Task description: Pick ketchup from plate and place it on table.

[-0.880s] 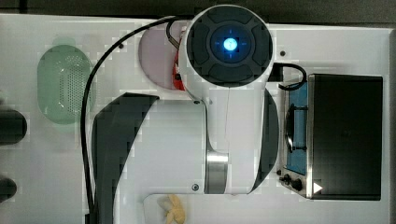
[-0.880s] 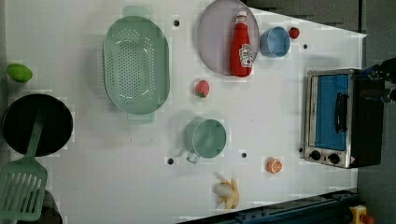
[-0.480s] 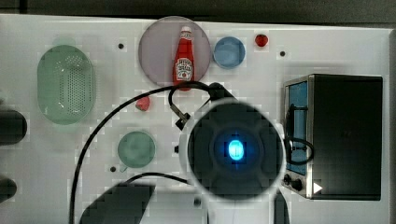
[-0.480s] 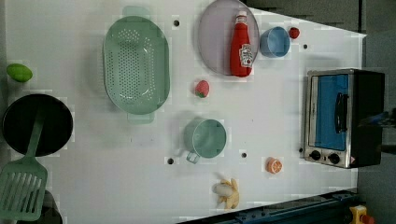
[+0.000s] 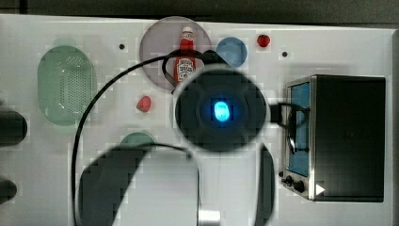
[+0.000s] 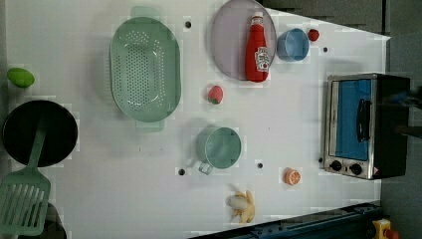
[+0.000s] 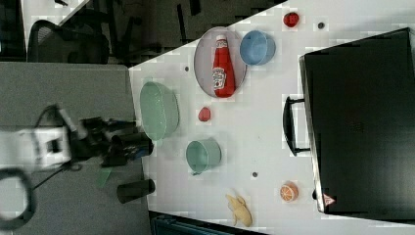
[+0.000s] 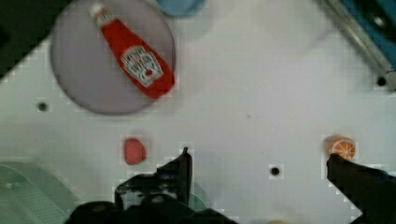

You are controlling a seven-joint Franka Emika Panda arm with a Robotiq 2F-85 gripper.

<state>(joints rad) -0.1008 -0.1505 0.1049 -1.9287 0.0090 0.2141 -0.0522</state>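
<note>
Fingers [image 8: 257, 156] spread wide with nothing between them, one dark tip [image 8: 183, 161] and the other [image 8: 343, 165] both hovering over bare white tabletop [image 8: 261, 93]. Nearest the fingers in the wrist view: a small red strawberry-like piece [image 8: 134, 150] just beside one tip, a small orange slice [image 8: 342, 146] right at the other tip, though I can't tell if they touch. Further out, well apart from the fingers and with open tabletop between, the slim red ketchup bottle with white label [image 8: 133, 58] lies flat on its side on the large pale mauve round plate [image 8: 79, 84], cap toward the plate's rim, base close to the opposite edge. Left view confirms: bottle [image 6: 258, 50] lying down on the right part of the plate [image 6: 226, 45], base end reaching the rim. Past the plate, a blue round bowl [image 6: 292, 44] sits just beside it, then a small red ball-like object [image 6: 313, 35]. Top view: the arm's round dark head with a blue light [image 5: 220, 110] hangs over the tabletop next to the plate [image 5: 155, 47], covering its lower right edge, with the bottle [image 5: 185, 56] uncovered just beyond it. Silver toaster oven with blue door [image 6: 358, 124] on the left view's right, pale green perforated colander [image 6: 144, 69] on the left view's left of the plate.
</note>
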